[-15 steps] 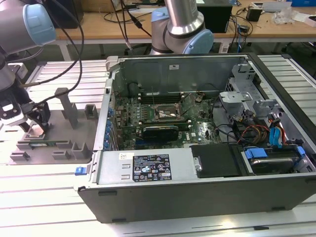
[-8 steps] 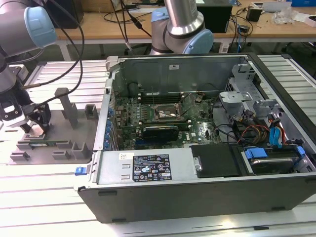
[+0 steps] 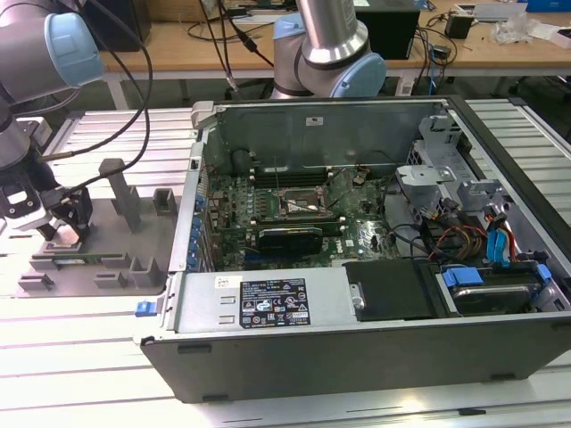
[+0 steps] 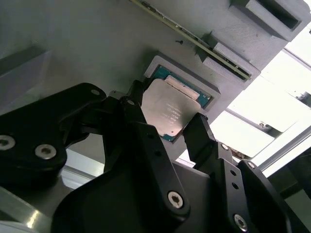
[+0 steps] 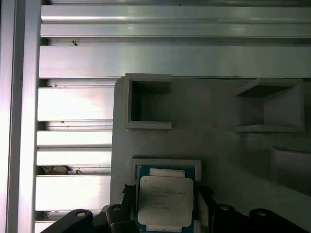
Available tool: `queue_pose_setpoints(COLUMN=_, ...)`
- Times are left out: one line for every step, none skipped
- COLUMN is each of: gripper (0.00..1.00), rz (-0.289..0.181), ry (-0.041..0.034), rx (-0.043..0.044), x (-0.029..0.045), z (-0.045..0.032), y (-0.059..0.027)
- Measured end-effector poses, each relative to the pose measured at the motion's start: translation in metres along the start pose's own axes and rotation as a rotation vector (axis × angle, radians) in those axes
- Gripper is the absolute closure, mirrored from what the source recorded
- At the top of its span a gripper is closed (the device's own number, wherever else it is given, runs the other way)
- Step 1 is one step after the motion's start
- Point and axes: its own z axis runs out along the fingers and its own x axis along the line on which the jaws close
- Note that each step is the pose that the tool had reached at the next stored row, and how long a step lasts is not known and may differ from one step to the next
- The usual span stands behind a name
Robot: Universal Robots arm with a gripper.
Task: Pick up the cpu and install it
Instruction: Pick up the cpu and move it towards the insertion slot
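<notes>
The cpu (image 4: 167,110), a thin square chip with a pale silver top, lies in a square recess (image 4: 194,87) at the edge of a grey holder plate. My gripper (image 4: 165,121) straddles it, and its black fingers (image 4: 133,109) stand part open at two opposite edges of the chip. In the first wrist view the cpu (image 5: 165,200) sits between the same fingers (image 5: 204,199), inside the recess rim (image 5: 165,164). In the exterior view my gripper (image 3: 70,223) hangs low over the grey holder plate (image 3: 98,259), at that view's left and outside the open computer case (image 3: 357,267). The dark socket frame (image 3: 299,207) lies on the motherboard.
Upright grey posts (image 3: 120,192) and pockets (image 5: 148,102) rise from the holder plate. The case wall (image 3: 192,214) stands between the plate and the motherboard. A long black card (image 3: 290,239) lies in front of the socket. A second arm's base (image 3: 330,45) stands behind the case.
</notes>
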Motion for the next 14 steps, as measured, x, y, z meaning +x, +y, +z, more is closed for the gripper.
queue_pose_setpoints(gripper=0.40, rz=0.000, ry=-0.0002, rx=-0.0001, x=0.0000, z=0.0004, y=0.0000)
queue_pose_setpoints(gripper=0.40, rz=0.000, ry=-0.0001, rx=-0.0001, x=0.0000, z=0.0005, y=0.0000)
queue_pose_setpoints(gripper=0.40, rz=0.000, ry=0.0000, rx=0.0000, x=0.0000, z=0.0005, y=0.0000)
queue_pose_setpoints(gripper=0.40, rz=0.000, ry=0.0000, rx=0.0000, x=0.0000, z=0.0005, y=0.0000)
queue_pose_setpoints(gripper=0.40, rz=0.000, ry=0.0000, rx=0.0000, x=0.0000, z=0.0005, y=0.0000)
queue_pose_setpoints(gripper=0.40, rz=0.000, ry=0.0000, rx=0.0000, x=0.0000, z=0.0005, y=0.0000)
queue_pose_setpoints(gripper=0.40, rz=0.000, ry=0.0000, rx=0.0000, x=0.0000, z=0.0005, y=0.0000)
queue_pose_setpoints(gripper=0.40, rz=0.000, ry=0.0000, rx=0.0000, x=0.0000, z=0.0005, y=0.0000)
queue_pose_setpoints(gripper=0.46, rz=0.000, ry=0.0001, rx=0.0000, x=0.0000, z=0.0005, y=-0.0001)
queue_pose_setpoints(gripper=0.46, rz=0.000, ry=0.0001, rx=0.0000, x=0.0000, z=0.0005, y=-0.0001)
queue_pose_setpoints(gripper=0.46, rz=0.000, ry=0.0001, rx=0.0000, x=0.0000, z=0.0005, y=-0.0001)
queue_pose_setpoints(gripper=0.46, rz=0.000, ry=0.0000, rx=0.0000, x=0.0000, z=0.0006, y=0.0000)
queue_pose_setpoints(gripper=0.46, rz=0.000, ry=0.0000, rx=0.0000, x=0.0000, z=0.0006, y=0.0000)
queue_pose_setpoints(gripper=0.46, rz=0.000, ry=-0.0001, rx=-0.0001, x=0.0000, z=0.0006, y=0.0000)
